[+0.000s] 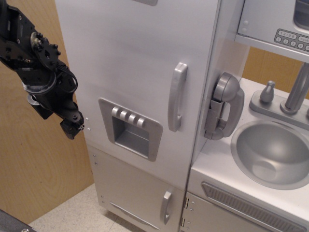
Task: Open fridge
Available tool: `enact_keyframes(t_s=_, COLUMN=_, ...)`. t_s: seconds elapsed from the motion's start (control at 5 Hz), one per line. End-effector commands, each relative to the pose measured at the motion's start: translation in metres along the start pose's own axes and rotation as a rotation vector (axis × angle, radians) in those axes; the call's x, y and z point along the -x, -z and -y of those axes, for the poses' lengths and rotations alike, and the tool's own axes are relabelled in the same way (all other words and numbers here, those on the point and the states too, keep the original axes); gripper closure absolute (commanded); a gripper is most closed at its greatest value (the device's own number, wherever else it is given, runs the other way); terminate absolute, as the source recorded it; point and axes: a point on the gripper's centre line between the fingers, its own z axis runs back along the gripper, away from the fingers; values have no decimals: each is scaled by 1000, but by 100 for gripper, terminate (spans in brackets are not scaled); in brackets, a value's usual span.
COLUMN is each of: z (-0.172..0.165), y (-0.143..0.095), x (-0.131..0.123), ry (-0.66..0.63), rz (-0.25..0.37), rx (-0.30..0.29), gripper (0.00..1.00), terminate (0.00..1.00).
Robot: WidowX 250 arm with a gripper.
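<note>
The tall silver-grey toy fridge (140,63) fills the middle of the view. Its large upper door is shut flush. The door carries a vertical silver handle (176,96) near its right edge and a recessed dispenser panel (130,128) with a row of buttons. My black gripper (73,129) hangs at the left, beside the fridge's left edge, level with the dispenser and far from the handle. Its fingertips point down and right. I cannot tell whether the fingers are open or shut; it holds nothing that I can see.
A smaller lower door with a short handle (166,207) sits under the large door. A grey toy phone (224,106) hangs on the fridge's right side. A sink basin (273,152) with a faucet (297,92) lies at right. A microwave keypad (292,39) shows at top right. A wooden wall (34,164) stands behind my arm.
</note>
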Motion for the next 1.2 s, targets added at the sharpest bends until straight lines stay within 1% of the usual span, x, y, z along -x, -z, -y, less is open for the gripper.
enact_keyframes(t_s=0.0, z=0, y=0, x=0, ry=0, rz=0, rx=0, gripper=0, terminate=0)
enact_keyframes(t_s=0.2, z=27, y=-4, x=-16, ry=-26, rz=89, rx=-30, gripper=0, terminate=0)
enact_keyframes(t_s=0.4, z=55, y=-14, x=-37, ry=-36, rz=81, rx=21, gripper=0, terminate=0)
enact_keyframes(t_s=0.6, z=81, y=-30, x=-63, ry=-46, rz=135, rx=62, gripper=0, terminate=0)
enact_keyframes(t_s=0.8, z=105, y=-52, x=-88, ry=-67, rz=149, rx=133, gripper=0, terminate=0)
enact_keyframes(t_s=1.0, z=121, y=-57, x=-101, ry=-73, rz=156, rx=154, gripper=0, terminate=0)
